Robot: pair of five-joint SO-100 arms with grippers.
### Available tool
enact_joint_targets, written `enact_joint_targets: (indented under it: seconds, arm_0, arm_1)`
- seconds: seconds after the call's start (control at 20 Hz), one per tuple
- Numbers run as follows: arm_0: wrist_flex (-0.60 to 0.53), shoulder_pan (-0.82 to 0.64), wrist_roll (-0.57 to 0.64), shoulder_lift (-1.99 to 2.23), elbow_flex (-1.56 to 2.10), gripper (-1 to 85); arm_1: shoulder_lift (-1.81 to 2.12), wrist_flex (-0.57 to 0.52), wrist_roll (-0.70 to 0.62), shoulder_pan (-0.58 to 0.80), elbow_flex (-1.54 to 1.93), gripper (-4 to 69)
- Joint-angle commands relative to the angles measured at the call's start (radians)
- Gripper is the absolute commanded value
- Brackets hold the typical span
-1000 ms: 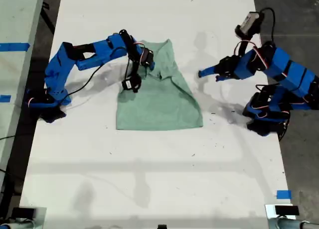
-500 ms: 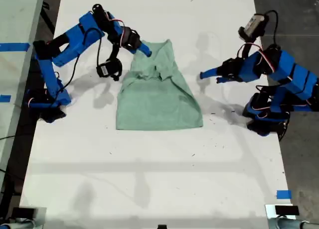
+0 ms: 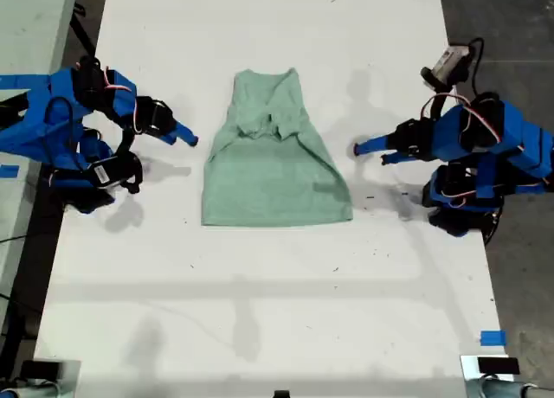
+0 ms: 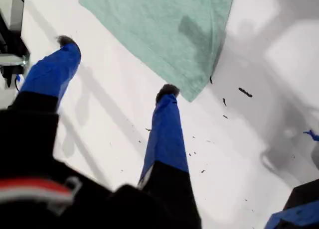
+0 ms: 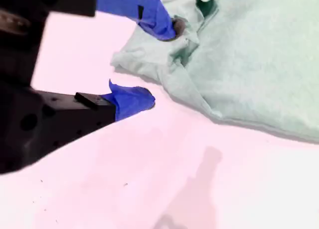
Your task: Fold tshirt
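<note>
Since one second ago my second tool (image 3: 183, 138) has let go of the tshirt (image 3: 277, 173) and drawn back. Now it hangs just beside the cloth, its jaws apart and empty. My first tool (image 4: 117, 67) is apart and empty too, with a hem corner just ahead of one fingertip. The tshirt lies on the surface (image 3: 260, 311) between both tools, its upper part folded narrow. For the next fold, I think both tools should pinch matching corners low and lift together, so the cloth stays even.
</note>
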Motion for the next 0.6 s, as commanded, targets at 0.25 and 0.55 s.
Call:
enact_joint_targets:
  seconds: [0.25, 0.55]
  arm_0:
    - [0.008, 0.138, -0.077, 0.146, 0.112, 15.5]
    - [-0.08, 0.16, -0.069, 0.08, 0.132, 16.5]
  arm_1:
    - [-0.031, 0.014, 0.018, -0.034, 0.005, 32.1]
    - [-0.439, -0.071, -0.114, -0.081, -0.005, 32.2]
